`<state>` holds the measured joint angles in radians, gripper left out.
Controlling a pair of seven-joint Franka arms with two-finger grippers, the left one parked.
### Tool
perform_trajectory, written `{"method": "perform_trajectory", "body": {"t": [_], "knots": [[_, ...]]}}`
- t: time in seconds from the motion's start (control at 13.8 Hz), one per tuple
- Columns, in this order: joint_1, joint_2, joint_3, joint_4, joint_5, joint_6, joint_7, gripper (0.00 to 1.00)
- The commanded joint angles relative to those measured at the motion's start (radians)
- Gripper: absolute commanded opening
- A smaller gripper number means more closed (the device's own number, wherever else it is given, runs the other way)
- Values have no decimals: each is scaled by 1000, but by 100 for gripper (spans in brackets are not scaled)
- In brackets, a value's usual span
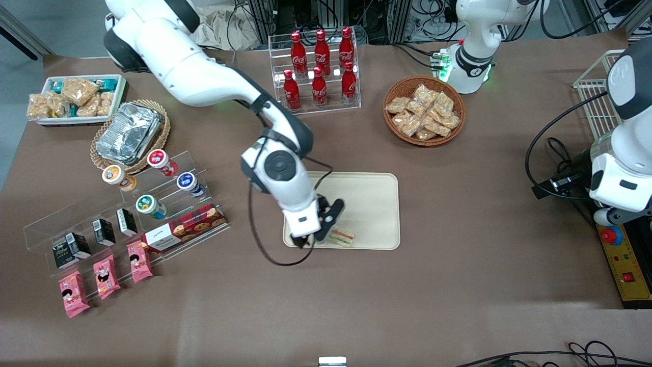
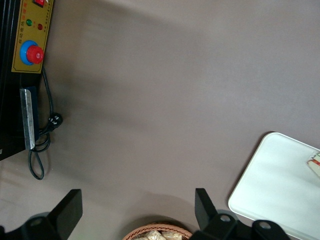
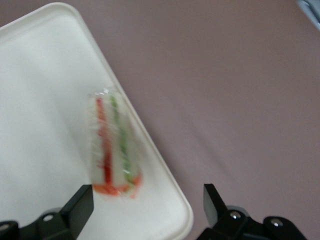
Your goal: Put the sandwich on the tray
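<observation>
The sandwich (image 3: 112,146) lies on the tray (image 1: 374,204), tight against the rim nearest the front camera, low in the middle of the front view. My gripper (image 3: 147,210) hangs just above it, fingers spread and holding nothing. If I rise carelessly, a finger may catch the wrap and drag the sandwich over that rim, I think.

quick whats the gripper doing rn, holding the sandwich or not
Gripper: open, holding nothing, poised just above the sandwich, which lies on the tray near its rim.
</observation>
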<state>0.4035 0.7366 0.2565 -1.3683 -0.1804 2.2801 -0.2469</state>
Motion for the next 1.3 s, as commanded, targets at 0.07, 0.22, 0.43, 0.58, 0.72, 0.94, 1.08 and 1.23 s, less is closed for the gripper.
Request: {"method": "perform_trajectory", "body": {"t": [0.07, 0.22, 0.43, 0.58, 0.72, 0.94, 1.08, 1.23], "knots": [[-90, -141, 9, -11, 104, -143, -8, 98], [-145, -215, 7, -9, 114, -274, -5, 98], [-300, -310, 4, -9, 269, -419, -2, 98], [-357, -364, -35, -6, 300, -491, 61, 98], [-362, -396, -120, 3, 297, -568, 197, 98], [-379, -449, -201, 5, 273, -605, 245, 98], [-383, -488, -226, -11, 227, -620, 342, 98], [-387, -488, -253, -9, 226, -665, 391, 99]]}}
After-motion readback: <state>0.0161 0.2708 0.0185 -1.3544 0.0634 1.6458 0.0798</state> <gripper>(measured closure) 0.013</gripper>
